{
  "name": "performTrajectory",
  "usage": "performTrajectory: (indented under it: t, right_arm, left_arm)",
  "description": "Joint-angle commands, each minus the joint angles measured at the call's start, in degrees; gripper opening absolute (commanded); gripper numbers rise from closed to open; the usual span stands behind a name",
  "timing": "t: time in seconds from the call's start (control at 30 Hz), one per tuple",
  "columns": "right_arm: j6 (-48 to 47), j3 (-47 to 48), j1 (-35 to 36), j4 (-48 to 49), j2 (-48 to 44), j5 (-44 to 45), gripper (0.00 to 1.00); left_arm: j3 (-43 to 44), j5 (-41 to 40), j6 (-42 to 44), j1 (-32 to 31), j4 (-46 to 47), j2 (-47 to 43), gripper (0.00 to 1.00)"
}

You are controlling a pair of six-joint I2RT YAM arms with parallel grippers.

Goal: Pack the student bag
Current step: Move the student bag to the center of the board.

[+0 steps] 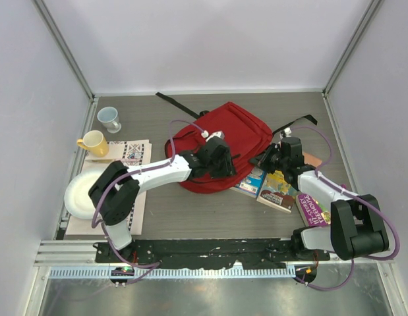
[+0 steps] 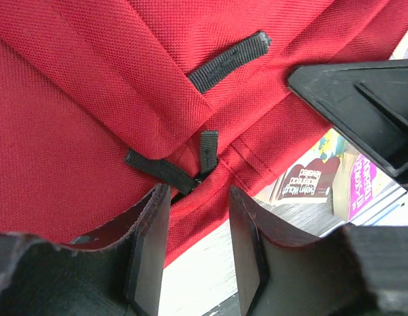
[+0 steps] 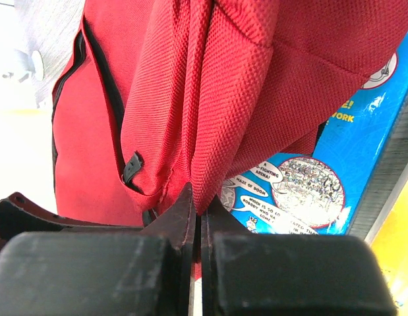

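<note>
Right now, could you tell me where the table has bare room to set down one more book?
Bare wood lies near the front, between the soft red fabric backpack and the black base rail, and at the back between the pale blue cup and the backpack. It is crowded right of the backpack, where paperback books and the right gripper sit.

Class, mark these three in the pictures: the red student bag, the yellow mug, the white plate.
student bag (image 1: 238,125), top view, bare red fabric of its far half.
yellow mug (image 1: 94,141), top view, its open mouth.
white plate (image 1: 75,194), top view, bare left part of its face.
</note>
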Motion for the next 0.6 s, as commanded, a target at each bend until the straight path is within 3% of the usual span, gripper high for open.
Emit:
performTrajectory:
  t: [0.0, 0.57]
  right_arm:
    - [0.23, -0.12, 0.48, 2.19, -2.74, 0.62, 0.01]
    - [0.32, -0.12, 0.75, 1.93, -3.26, 0.35, 0.01]
  left_arm:
    - [0.58, -1.33, -2.25, -0.22, 2.82, 0.00, 0.44]
    - [-1.01, -4.94, -4.63, -0.22, 3.96, 1.31, 0.31]
